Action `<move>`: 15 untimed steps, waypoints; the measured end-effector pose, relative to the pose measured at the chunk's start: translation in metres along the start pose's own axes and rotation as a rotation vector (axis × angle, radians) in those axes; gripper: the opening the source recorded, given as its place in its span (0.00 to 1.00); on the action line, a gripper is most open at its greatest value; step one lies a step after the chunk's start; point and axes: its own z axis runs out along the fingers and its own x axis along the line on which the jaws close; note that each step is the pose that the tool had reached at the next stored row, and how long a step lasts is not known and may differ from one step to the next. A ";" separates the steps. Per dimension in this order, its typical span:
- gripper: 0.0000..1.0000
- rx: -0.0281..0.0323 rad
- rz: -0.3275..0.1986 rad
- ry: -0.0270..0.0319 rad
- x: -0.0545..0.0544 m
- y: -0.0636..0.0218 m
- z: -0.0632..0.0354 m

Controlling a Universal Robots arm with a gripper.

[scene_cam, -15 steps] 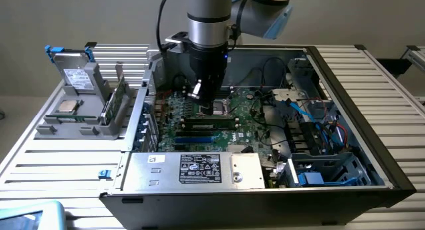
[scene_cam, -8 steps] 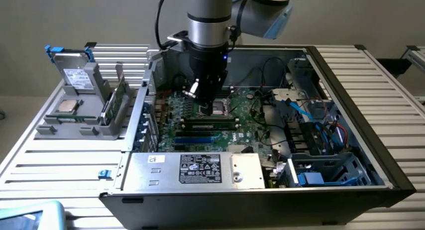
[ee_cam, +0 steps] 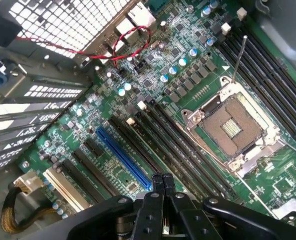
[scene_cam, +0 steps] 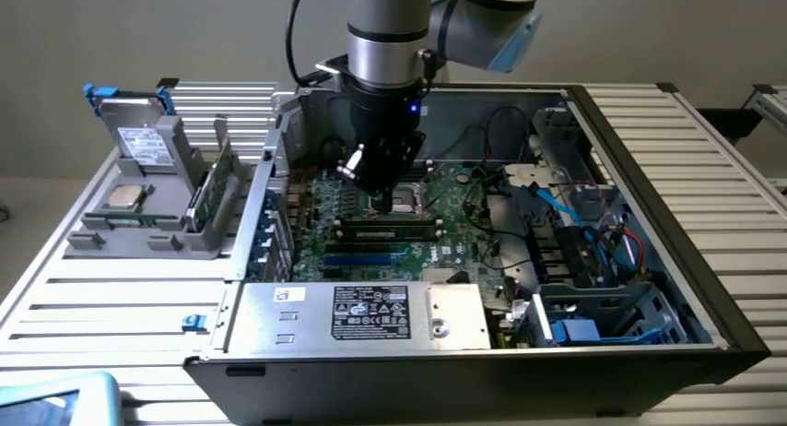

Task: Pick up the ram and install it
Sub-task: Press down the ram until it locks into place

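Crowding the open computer case (scene_cam: 591, 112) are a silver power supply (scene_cam: 369, 313) with a black label along its near edge, a drive cage with blue and red cables (scene_cam: 578, 214) on the exterior view's right, and the green motherboard (scene_cam: 369, 246) on the floor of the case. The case lies on a slatted tabletop (scene_cam: 111, 301). Case walls ring the motherboard on every side, and the arm comes down into it from above. In the wrist view a twisted red and black wire (ee_cam: 130, 37) runs over the board by the perforated rear wall. The open processor socket (ee_cam: 232, 125) sits with its thin lever (ee_cam: 239, 57) raised. One of the long black memory slots (ee_cam: 172, 145) beside it holds a memory module; the others look empty.

The pincer (scene_cam: 396, 203) (ee_cam: 162, 181) hangs low over the motherboard close to the socket. Its black fingertips are pressed together with nothing between them, and they touch nothing.

The ram (scene_cam: 209, 194) is well apart from the pincer, outside the case on the exterior view's left. It stands on edge in a grey holder (scene_cam: 135, 237), a thin, long green board. In the same holder are a grey drive (scene_cam: 146, 142) with a white label and a square silver processor chip (scene_cam: 123, 197).
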 end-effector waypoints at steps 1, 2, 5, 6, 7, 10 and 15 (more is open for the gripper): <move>0.11 -0.0012 0.016 0.0008 0.000 0.0000 0.0000; 0.11 -0.0024 0.031 0.0016 0.000 0.0000 0.0000; 0.11 -0.0058 0.075 0.0037 0.000 0.0000 0.0000; 0.11 -0.0067 0.089 0.0041 0.000 0.0000 0.0000; 0.11 -0.0074 0.102 0.0044 0.000 0.0000 0.0000; 0.11 -0.0088 0.139 0.0038 0.000 0.0000 0.0001; 0.11 -0.0110 0.191 -0.0057 0.000 0.0000 0.0000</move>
